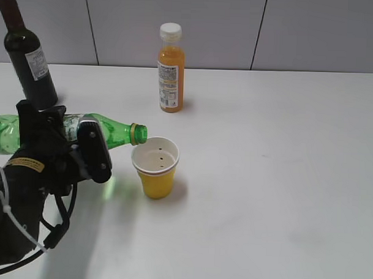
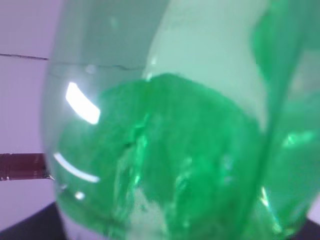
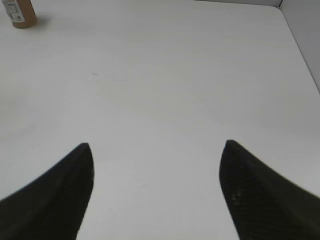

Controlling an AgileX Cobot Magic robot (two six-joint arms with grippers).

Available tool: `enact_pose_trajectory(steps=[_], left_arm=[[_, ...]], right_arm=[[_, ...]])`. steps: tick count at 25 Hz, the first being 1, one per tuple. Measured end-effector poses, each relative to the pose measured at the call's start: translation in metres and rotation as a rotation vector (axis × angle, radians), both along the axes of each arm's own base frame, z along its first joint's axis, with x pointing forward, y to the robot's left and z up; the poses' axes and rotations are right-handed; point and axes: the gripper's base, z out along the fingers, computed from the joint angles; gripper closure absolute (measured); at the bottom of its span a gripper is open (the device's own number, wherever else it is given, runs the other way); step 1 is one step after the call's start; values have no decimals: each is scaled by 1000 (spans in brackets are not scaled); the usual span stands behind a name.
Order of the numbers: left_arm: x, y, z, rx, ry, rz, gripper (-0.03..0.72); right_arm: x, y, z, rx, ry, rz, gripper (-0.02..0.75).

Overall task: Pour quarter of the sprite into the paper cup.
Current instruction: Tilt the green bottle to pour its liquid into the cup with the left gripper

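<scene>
The sprite (image 1: 116, 130), a green translucent bottle without its cap, lies nearly level in the air. Its open mouth sits just over the left rim of the paper cup (image 1: 156, 169). The cup is yellow outside and white inside and stands upright on the white table. My left gripper (image 1: 67, 135) is shut on the sprite's body at the left of the exterior view. In the left wrist view the sprite (image 2: 170, 150) fills most of the frame, and the fingertips show in the bottom corners. I see no stream at the mouth. My right gripper (image 3: 157, 150) is open over bare table, holding nothing.
An orange juice bottle (image 1: 170, 68) with a white cap stands behind the cup; its base (image 3: 20, 12) shows in the right wrist view. A dark wine bottle (image 1: 27, 54) stands at the back left. The table's right edge (image 3: 300, 50) meets a grey wall.
</scene>
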Motion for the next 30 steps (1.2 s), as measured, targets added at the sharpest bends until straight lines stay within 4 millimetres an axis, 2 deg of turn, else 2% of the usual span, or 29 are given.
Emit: enact_pose_trajectory(steps=[6, 30], left_arm=[[1, -1, -6, 43, 19, -9, 216], [0, 0, -6, 113, 34, -24, 216]], right_arm=[[0, 0, 0, 0, 0, 0, 146], [0, 0, 0, 0, 0, 0, 146]])
